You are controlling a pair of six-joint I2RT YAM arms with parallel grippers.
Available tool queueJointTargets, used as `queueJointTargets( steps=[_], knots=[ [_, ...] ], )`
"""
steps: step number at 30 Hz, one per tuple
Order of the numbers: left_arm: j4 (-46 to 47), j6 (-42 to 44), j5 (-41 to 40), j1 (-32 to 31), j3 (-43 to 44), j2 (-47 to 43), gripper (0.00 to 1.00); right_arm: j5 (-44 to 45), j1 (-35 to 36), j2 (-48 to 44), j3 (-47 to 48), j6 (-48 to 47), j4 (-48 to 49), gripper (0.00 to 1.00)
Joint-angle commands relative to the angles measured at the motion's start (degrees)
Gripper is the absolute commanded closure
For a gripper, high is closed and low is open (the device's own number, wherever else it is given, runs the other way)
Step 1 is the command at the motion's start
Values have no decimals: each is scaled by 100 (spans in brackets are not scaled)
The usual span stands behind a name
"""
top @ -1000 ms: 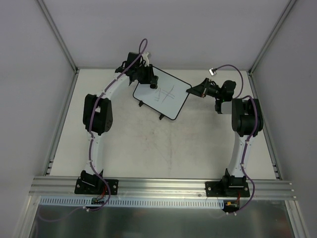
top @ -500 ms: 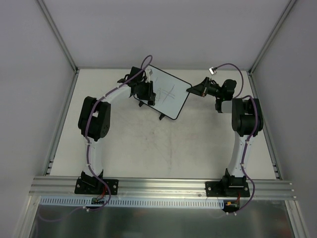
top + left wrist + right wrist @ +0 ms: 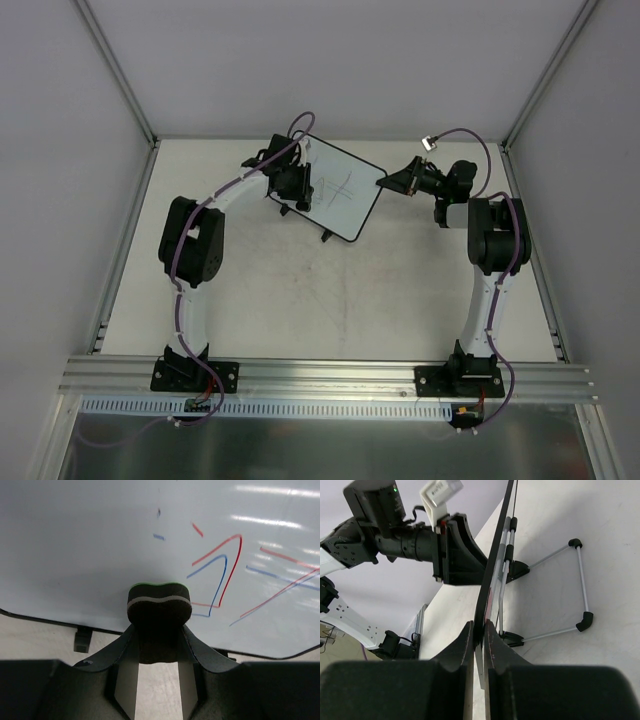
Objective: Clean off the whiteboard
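The whiteboard (image 3: 345, 195) stands tilted at the back of the table, with red and blue pen lines (image 3: 222, 565) on its face. My left gripper (image 3: 298, 187) is shut on a black felt eraser (image 3: 159, 607) with a green back. The eraser is pressed to the board's left part, just left of the lines. My right gripper (image 3: 387, 182) is shut on the board's right edge (image 3: 492, 575), with the thin black frame pinched between its fingers (image 3: 467, 645). In the right wrist view the left gripper (image 3: 455, 550) shows against the board's front.
A wire stand (image 3: 580, 580) props the board from behind on the table (image 3: 300, 290). Small black feet (image 3: 82, 641) sit under the lower frame. Aluminium rails (image 3: 320, 375) run along the near edge, and white enclosure walls (image 3: 60, 150) close in both sides and the back.
My left gripper has moved with the eraser from the board's far left corner down onto its left face, and the left elbow swung outward. The right arm has not moved.
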Motion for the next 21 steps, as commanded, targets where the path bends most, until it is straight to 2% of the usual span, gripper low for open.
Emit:
queueJointTargets(
  steps=[1, 11, 16, 21],
  knots=[
    [108, 168, -317, 103, 594, -44, 100, -573, 101, -168, 236, 301, 1485, 100],
    [-120, 414, -132, 164, 2282, 756, 100, -644, 127, -229, 165, 266, 1485, 100],
    [-349, 589, -211, 164, 2564, 871, 100, -644, 118, -229, 156, 249, 1485, 100],
    [-542, 791, -439, 59, 2371, 739, 100, -626, 118, -212, 174, 231, 1494, 100]
  ],
)
